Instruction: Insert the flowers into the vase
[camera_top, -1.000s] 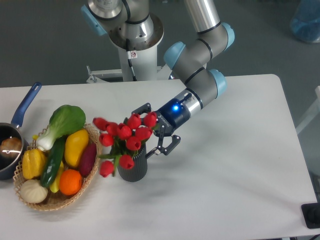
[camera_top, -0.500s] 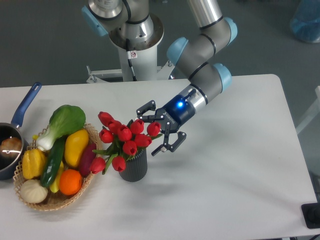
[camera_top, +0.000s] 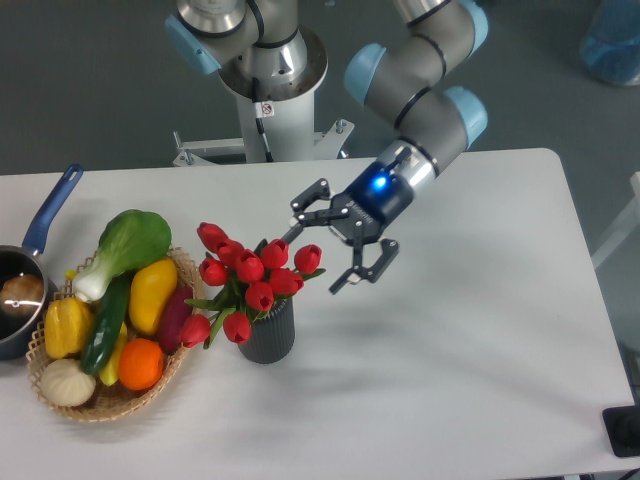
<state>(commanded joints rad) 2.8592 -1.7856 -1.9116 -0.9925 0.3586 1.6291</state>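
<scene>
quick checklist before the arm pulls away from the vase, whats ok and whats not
1. Flowers sit in the vase, stems down in its mouth: ok.
2. Vase stands upright on the table: ok.
3. Gripper is open and holds nothing: ok.
4. Fingers clear of the blooms: cannot tell; one fingertip looks very near the rightmost bud from this single view.
5. Bunch is centred: not ok; it leans left, with low buds hanging over the wicker basket.
6. Retreat path up and to the right shows only bare table: ok.
</scene>
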